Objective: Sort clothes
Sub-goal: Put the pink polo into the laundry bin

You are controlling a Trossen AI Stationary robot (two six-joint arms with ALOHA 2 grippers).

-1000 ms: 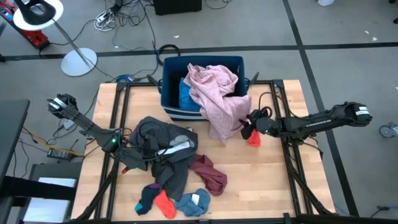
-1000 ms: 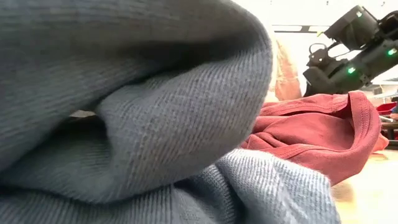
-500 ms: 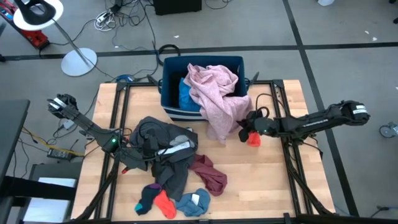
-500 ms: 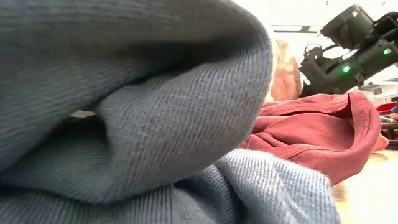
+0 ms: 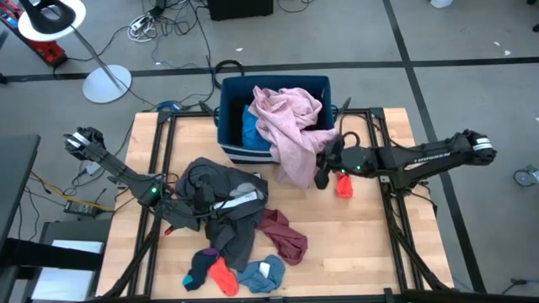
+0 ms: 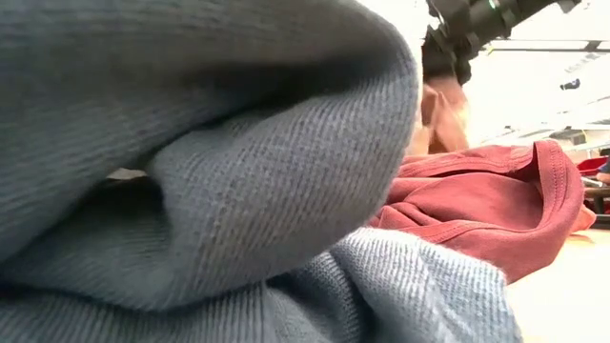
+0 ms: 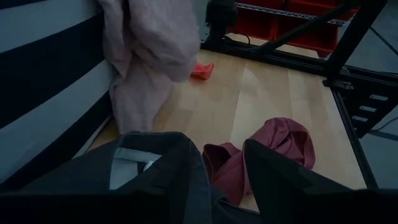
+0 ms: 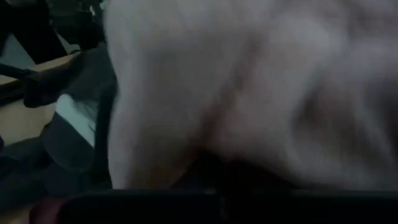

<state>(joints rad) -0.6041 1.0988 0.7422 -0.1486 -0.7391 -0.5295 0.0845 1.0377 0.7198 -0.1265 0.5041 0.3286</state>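
Note:
A pale pink garment (image 5: 290, 126) hangs out of the blue striped bin (image 5: 229, 126) over its near wall, down to the table. My right gripper (image 5: 323, 172) is raised at that garment's right lower edge and shut on it. An orange-red piece (image 5: 344, 187) lies on the table just right of the gripper. My left gripper (image 5: 202, 200) is buried in the dark grey garment (image 5: 221, 202) at the table's left. In the left wrist view its fingers stand apart. A maroon garment (image 5: 282, 234) and small black, orange and grey-teal pieces (image 5: 232, 273) lie near the front edge. My right gripper holds the pale pink garment at its lower right edge (image 5: 318, 160), coming level from the table's right. In the right wrist view the cloth (image 8: 205, 155) covers the fingers and hides the pinch. In the low view pink cloth (image 6: 443, 110) hangs below the gripper. My left gripper has the dark grey garment's collar part (image 7: 149, 168) lying over one finger. The other finger (image 7: 280, 180) is bare. Between them is a gap that shows the maroon garment (image 7: 280, 140) on the table below.
Bright blue cloth (image 5: 253, 130) lies inside the bin under the pink garment. Bare wood lies to the right front of the table (image 5: 354, 244). A grey-teal cloth (image 6: 210, 171) fills most of the low view. Black frame rails (image 5: 396, 227) run along the table's sides.
My right gripper has risen and gone toward the table's left, up against the pink garment's edge. In the low view the pink cloth now reaches up to the gripper. The orange-red piece has stayed on the table.

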